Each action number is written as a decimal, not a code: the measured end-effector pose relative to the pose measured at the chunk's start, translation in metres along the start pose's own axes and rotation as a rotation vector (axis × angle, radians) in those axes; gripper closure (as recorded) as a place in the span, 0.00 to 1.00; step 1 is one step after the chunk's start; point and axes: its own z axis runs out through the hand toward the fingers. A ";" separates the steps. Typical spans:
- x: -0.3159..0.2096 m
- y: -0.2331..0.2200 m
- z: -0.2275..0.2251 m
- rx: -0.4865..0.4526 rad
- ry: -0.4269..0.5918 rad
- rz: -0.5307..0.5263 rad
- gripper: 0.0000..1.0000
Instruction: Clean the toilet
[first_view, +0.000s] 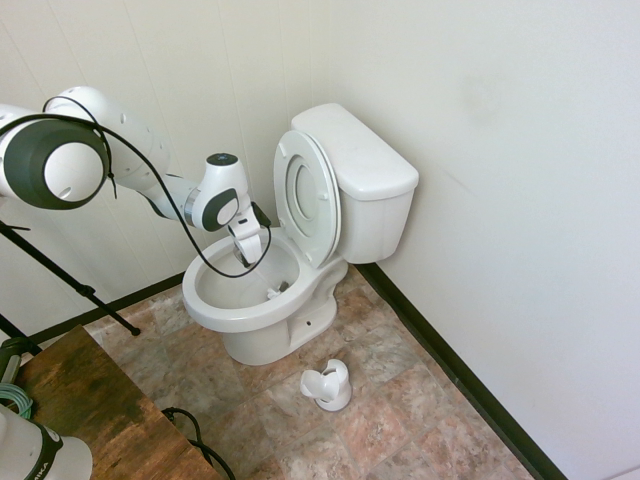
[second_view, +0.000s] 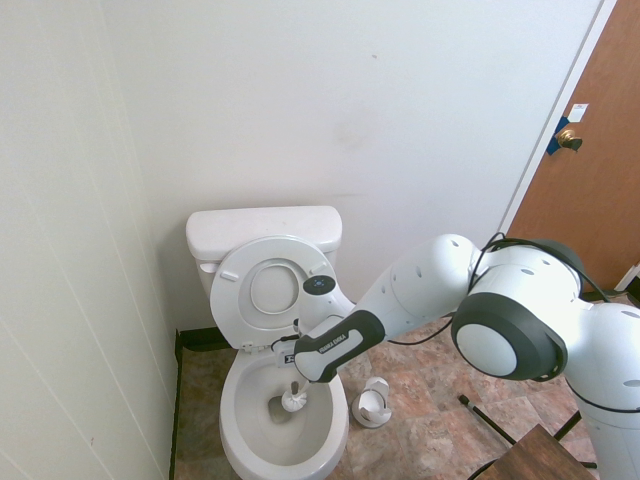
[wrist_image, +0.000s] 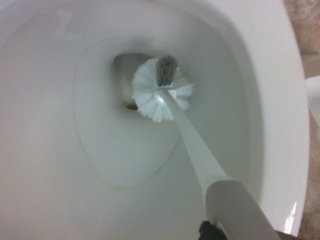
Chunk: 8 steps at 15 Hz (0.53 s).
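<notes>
The white toilet (first_view: 215, 300) stands in the corner with its seat and lid (first_view: 308, 195) raised against the tank (first_view: 360, 165). My gripper (first_view: 250, 246) hangs over the bowl, shut on the handle of a white toilet brush (first_view: 275, 291). The second exterior view shows the gripper (second_view: 293, 362) just above the bowl rim (second_view: 235, 425), with the brush head (second_view: 292, 402) down inside. In the wrist view the bristle head (wrist_image: 161, 90) rests at the drain opening in the water, and the handle runs back toward the camera along the bowl wall (wrist_image: 260, 75).
A small white brush holder (first_view: 328, 385) sits on the tiled floor beside the toilet's base (second_view: 375, 402). A brown wooden table (first_view: 90, 410) stands near the arm. Walls close in behind and beside the toilet. A brown door (second_view: 590, 150) is at the far right.
</notes>
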 end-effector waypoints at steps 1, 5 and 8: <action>0.008 -0.001 0.000 0.009 -0.003 0.010 1.00; 0.026 -0.019 -0.006 0.055 -0.001 0.032 1.00; 0.029 -0.041 -0.005 0.089 0.009 0.028 1.00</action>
